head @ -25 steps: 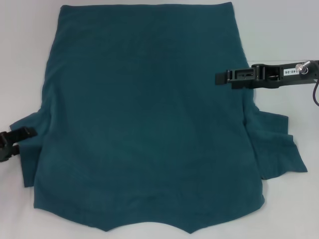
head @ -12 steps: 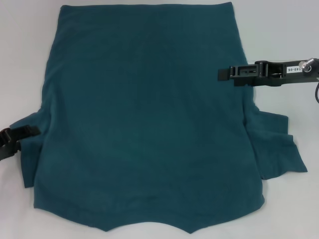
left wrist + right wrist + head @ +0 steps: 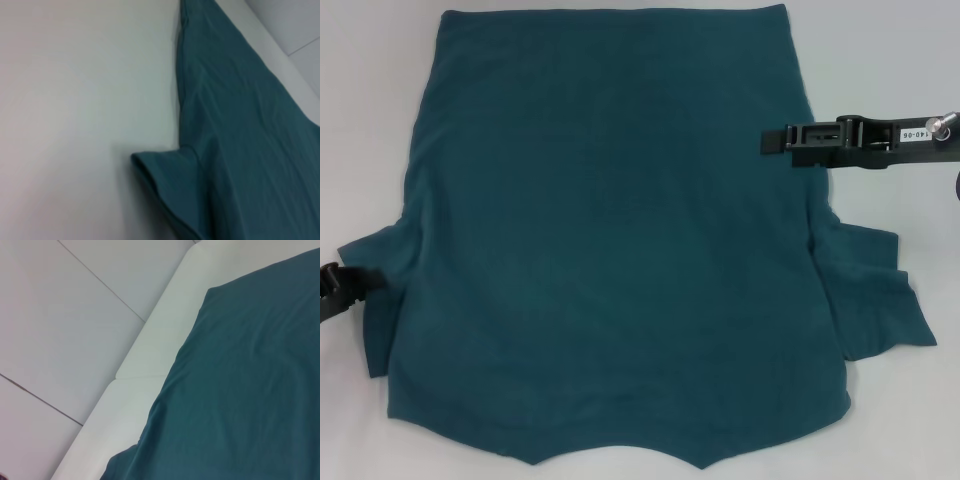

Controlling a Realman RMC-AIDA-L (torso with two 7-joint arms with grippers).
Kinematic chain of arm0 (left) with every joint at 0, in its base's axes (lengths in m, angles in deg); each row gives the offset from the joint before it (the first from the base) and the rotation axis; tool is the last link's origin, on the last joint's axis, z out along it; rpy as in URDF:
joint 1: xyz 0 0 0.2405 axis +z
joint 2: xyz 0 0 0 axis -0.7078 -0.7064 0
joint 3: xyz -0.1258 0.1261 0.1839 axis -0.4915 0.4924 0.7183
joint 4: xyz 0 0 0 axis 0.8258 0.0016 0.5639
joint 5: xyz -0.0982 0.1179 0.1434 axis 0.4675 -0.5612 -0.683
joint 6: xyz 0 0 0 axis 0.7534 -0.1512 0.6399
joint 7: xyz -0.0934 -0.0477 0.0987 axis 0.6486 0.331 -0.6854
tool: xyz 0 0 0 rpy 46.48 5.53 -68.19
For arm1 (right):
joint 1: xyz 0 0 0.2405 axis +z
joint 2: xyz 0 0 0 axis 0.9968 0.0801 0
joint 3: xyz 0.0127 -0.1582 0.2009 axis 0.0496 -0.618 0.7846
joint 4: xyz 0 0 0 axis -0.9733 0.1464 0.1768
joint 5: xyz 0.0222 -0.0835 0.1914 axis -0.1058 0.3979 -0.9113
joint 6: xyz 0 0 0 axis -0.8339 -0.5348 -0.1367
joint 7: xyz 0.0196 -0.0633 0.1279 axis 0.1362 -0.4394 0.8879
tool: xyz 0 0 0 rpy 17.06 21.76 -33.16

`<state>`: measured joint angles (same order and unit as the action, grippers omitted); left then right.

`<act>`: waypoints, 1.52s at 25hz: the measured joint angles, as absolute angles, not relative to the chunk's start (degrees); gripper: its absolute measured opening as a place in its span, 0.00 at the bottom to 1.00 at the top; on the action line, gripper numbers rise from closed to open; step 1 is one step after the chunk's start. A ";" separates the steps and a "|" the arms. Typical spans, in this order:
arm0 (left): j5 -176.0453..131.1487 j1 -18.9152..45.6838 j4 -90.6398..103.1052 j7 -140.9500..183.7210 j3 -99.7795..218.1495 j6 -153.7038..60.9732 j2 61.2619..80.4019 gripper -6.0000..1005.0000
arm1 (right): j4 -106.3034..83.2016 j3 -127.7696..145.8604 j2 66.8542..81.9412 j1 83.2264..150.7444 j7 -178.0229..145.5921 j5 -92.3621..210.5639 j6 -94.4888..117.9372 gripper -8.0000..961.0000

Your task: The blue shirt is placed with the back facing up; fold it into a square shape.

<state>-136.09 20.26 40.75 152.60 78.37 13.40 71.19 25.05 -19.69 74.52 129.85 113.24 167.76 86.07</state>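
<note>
One garment, the blue shirt [image 3: 610, 240], lies spread flat on the white surface [image 3: 880, 60] with its plain side up. In the head view the straight hem sits at the far edge of the picture and the collar end, with a notched outline, sits at the near edge. A short sleeve [image 3: 870, 295] projects from the shirt's right side, and a second sleeve [image 3: 375, 300] projects from its left side. The fabric is mostly smooth, with slight wrinkles along both side seams.

The right pincer [image 3: 775, 140] extends in from the right, level with the upper half of the shirt. Its tip overlaps the shirt's right side edge. It does not touch the cloth, and whether it is released or clenched cannot be told. A white label [image 3: 913, 133] is fixed to its black body.

The left pincer [image 3: 332, 290] is visible only partly at the left edge of the head view, its fingertips over the left sleeve. It is partly closed and still closing.

The left wrist view shows the left sleeve [image 3: 172, 192] and the shirt's side edge lying on the surface. The right wrist view shows the shirt [image 3: 250, 390] reaching close to the rounded rim of the surface [image 3: 145, 365], with a tiled floor [image 3: 60, 330] beyond it.
</note>
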 joint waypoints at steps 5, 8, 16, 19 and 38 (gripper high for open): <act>-136.84 20.22 40.77 151.23 78.41 13.33 71.16 0.13 | 24.80 -19.71 74.53 129.74 113.26 167.70 86.20 0.92; -136.88 20.17 40.94 150.07 78.91 13.33 71.16 0.10 | 24.60 -19.72 74.53 129.63 113.26 167.70 86.18 0.92; -136.89 20.28 46.26 144.14 81.34 13.86 71.59 0.01 | 24.53 -19.65 74.08 129.06 113.50 167.69 86.22 0.92; -136.89 19.98 47.43 143.86 84.88 13.49 70.21 0.01 | 24.46 -19.64 73.93 129.03 113.58 167.69 86.35 0.92; -154.18 13.85 53.55 147.20 89.18 11.60 66.03 0.01 | 24.43 -19.88 73.61 128.43 113.78 167.70 86.57 0.92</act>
